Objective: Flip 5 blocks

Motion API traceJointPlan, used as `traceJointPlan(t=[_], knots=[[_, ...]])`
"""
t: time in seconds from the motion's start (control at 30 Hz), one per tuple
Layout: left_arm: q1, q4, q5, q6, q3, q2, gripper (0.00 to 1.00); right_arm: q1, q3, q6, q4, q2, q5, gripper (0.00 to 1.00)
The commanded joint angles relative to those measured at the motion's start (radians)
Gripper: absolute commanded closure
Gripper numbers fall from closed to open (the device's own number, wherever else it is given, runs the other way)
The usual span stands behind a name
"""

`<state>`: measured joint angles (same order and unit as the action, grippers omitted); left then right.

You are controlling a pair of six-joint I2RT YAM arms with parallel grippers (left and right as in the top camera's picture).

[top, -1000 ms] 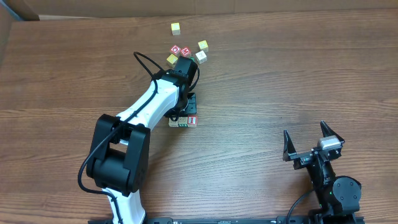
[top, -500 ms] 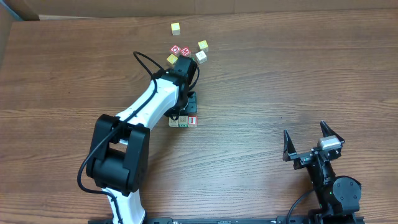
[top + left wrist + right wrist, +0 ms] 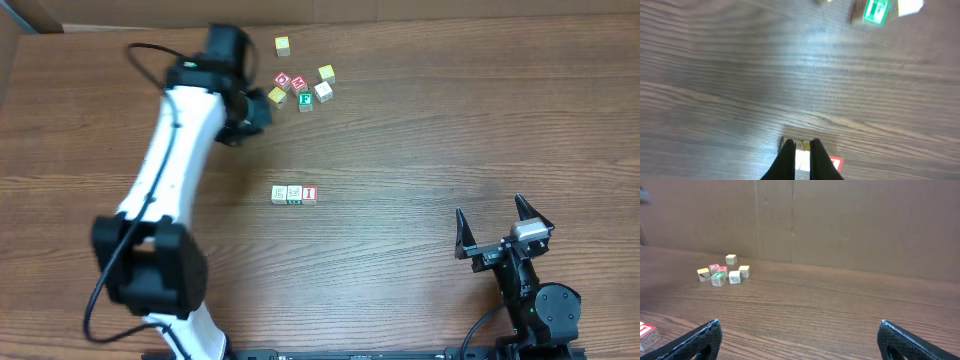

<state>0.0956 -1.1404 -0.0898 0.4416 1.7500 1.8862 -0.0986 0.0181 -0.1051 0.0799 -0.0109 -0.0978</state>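
Observation:
Three lettered blocks lie in a row at mid-table: two green-printed ones and a red "I" block. A green "F" block and a pale block sit in the far cluster. My left gripper hovers just left of that cluster, shut with only a slit between its fingers and nothing held. A pale cube on the table shows past its tips, in a blurred view. My right gripper rests wide open at the near right, holding nothing.
Two red-topped cubes and yellow-topped cubes sit in the far cluster. A cardboard wall stands along the table's far edge. The left arm stretches over the table's left side.
The left arm has swung up and left, away from the row of three blocks, to the far cluster. The row and the green "F" block are now uncovered. The right arm has not moved.

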Motion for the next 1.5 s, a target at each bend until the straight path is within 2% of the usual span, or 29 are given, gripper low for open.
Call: traceJointPlan(t=[0.0,0.27,0.3,0.37,0.4,0.43,0.6,1.47], knots=[[-0.105,-0.032,-0.085,0.011,0.035,-0.077,0.91,0.005,-0.010,0.000,-0.004,0.007,-0.001,0.00],[-0.343,-0.183,-0.113,0.008,0.035,-0.091,0.69,0.005,-0.010,0.000,-0.004,0.007,-0.001,0.00],[-0.362,-0.196,-0.113,0.008,0.035,-0.091,0.62,0.005,-0.010,0.000,-0.004,0.007,-0.001,0.00],[-0.399,-0.219,-0.101,0.008,0.035,-0.091,0.41,0.005,-0.010,0.000,-0.004,0.007,-0.001,0.00],[-0.412,-0.227,-0.099,0.008,0.035,-0.091,0.23,0.005,-0.010,0.000,-0.004,0.007,-0.001,0.00],[-0.423,-0.232,-0.097,0.008,0.035,-0.091,0.00,0.005,-0.010,0.000,-0.004,0.007,-0.001,0.00],[-0.443,-0.231,-0.059,0.008,0.035,-0.091,0.00,0.005,-0.010,0.000,-0.004,0.007,-0.001,0.00],[-0.442,-0.231,-0.058,0.008,0.035,-0.091,0.00,0.005,-0.010,0.000,-0.004,0.007,-0.001,0.00]])
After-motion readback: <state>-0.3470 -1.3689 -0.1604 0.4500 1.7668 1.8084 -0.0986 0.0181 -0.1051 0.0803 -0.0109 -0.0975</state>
